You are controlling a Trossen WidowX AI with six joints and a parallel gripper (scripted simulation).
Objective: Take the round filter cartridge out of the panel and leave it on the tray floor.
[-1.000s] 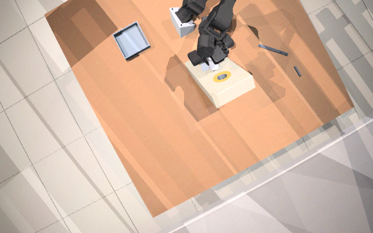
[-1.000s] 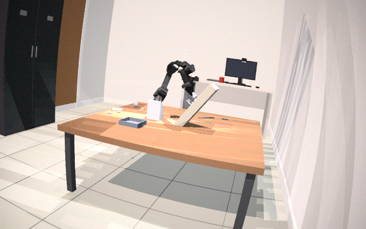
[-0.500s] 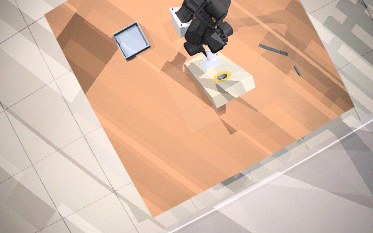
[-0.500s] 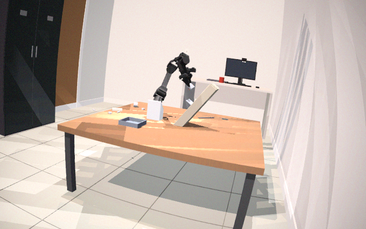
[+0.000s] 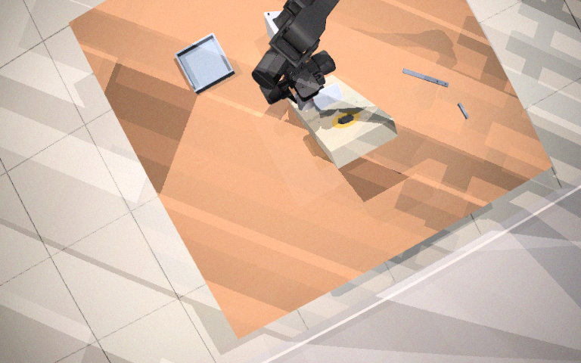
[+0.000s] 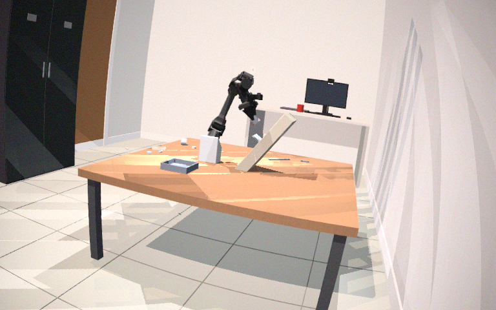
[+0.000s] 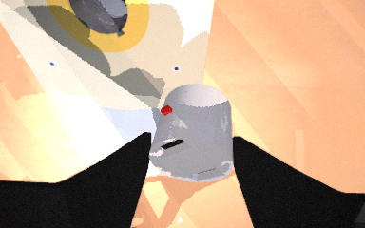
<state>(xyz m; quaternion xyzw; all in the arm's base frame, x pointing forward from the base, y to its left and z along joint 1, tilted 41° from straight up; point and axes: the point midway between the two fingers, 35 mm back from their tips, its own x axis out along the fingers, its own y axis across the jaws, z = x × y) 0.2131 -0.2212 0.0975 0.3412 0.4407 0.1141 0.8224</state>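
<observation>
Halfway through, by judgement: extraction done, transfer to come.

1. Status of grip. Clenched on the filter cartridge (image 7: 197,135), with the gripper (image 7: 191,139) bearing on both flanks of the grey cylinder body. Black fingers pressed against the curved wall, one on each side.

2. Location of the part. Clear of the service panel (image 5: 364,137) and off the surface (image 5: 278,222), held at the near-left edge of the slanted panel face. Shows one narrow slot and a small red mark in the wrist view. Leaves a pale square patch outside the yellow ring (image 5: 336,124).

3. Step in hand. Judged as the lift-away after withdrawal, before the carry to the tray (image 5: 194,44).

4. Next move. Keep the grip closed. Raise enough to clear the upper edge of the panel, then swing left toward the tray, which lies well apart from the panel in the top view. Centre over the tray floor, inside the raised rim. Lower until the cartridge rests on the floor, not on the rim. Release only then, and retract upward until nothing touches.

5. Cautions. Expect a smooth round body to rotate or slip under a sideways jolt. Avoid brushing the panel while turning. Ignore the two loose bars (image 5: 424,77) at the far right.
</observation>
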